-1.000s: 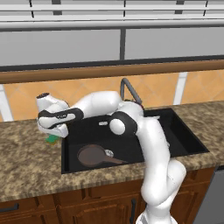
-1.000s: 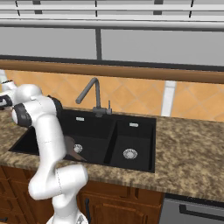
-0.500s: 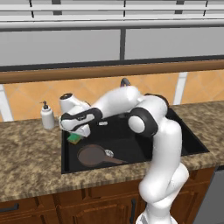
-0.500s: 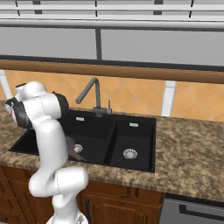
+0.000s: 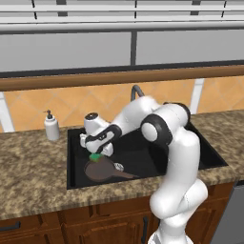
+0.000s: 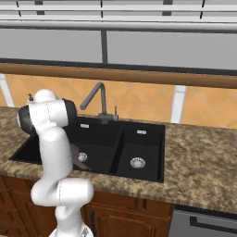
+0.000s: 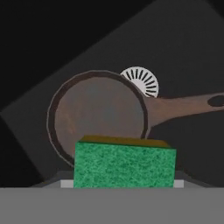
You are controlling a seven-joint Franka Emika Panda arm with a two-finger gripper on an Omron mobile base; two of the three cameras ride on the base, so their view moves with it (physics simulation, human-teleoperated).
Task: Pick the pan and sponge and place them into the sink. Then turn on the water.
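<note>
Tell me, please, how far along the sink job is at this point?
Done: the pan lies in the sink's large basin. In hand: the gripper holds the sponge above the pan, not yet released. Left: drop the sponge and turn on the faucet; no water runs.

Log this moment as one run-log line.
gripper: shut on sponge, over large basin | pan: in sink, beside drain | water: off
</note>
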